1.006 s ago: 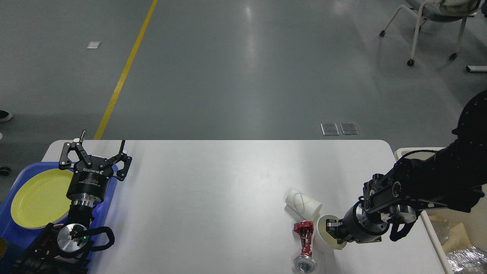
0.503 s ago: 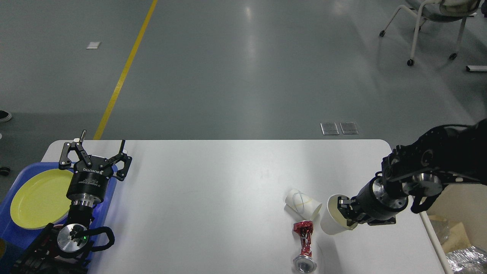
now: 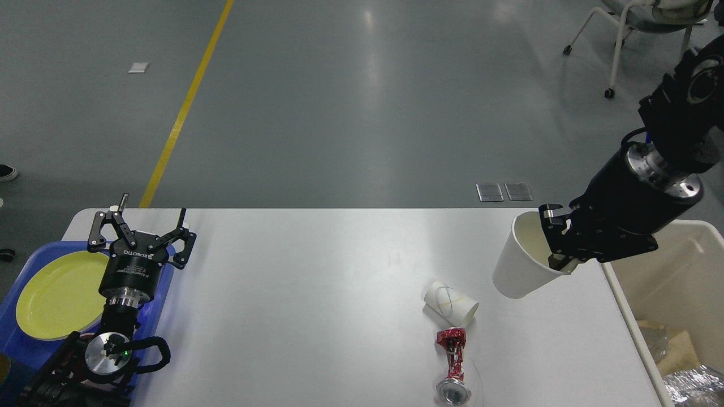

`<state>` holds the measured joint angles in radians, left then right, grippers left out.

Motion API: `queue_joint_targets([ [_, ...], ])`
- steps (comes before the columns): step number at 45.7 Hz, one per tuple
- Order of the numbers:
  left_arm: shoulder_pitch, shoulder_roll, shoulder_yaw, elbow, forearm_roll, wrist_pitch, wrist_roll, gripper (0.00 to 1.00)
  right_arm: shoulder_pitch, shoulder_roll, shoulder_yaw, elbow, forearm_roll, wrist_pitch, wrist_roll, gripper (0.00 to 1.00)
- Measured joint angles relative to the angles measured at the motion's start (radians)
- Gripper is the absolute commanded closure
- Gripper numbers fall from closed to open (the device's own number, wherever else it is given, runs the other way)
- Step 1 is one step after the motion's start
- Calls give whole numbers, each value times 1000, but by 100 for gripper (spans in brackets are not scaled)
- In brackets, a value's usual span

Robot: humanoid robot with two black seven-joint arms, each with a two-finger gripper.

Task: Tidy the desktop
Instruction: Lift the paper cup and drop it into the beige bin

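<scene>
Grey floor lies beyond the white tabletop (image 3: 317,271). I have my right gripper (image 3: 557,243) pinching a paper cup (image 3: 523,263) by its rim, mouth tilted up. My cream bin (image 3: 667,271) sits just right of it; my left gripper (image 3: 141,232) idles open, far away.

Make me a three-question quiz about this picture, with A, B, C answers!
1. Where does the yellow plate sit?
A. in the blue tray
B. on the floor
C. in the bin

2. How many paper cups lie on the desktop?
A. three
B. one
C. none

3. What is the right hand doing?
A. resting empty
B. pinching a white cup by its rim
C. gripping the can

Answers: 1 A, the tray rims the plate. 2 B, only the small cup beside the crushed red can. 3 B, the cup hangs lifted.
</scene>
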<state>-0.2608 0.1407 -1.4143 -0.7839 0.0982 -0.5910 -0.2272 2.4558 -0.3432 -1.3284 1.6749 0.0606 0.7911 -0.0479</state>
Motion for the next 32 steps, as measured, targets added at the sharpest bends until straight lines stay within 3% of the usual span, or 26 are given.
queue_joint_targets([
  [16,0,0,0,0,0,0,0,4,3,-12,-122,-37,2,-42,-1,100],
  [24,0,0,0,0,0,0,-1,4,-70,-145,-233,-156,-14,-71,-1,100],
  [32,0,0,0,0,0,0,-2,4,-279,-247,-242,-349,-56,-77,-1,100],
])
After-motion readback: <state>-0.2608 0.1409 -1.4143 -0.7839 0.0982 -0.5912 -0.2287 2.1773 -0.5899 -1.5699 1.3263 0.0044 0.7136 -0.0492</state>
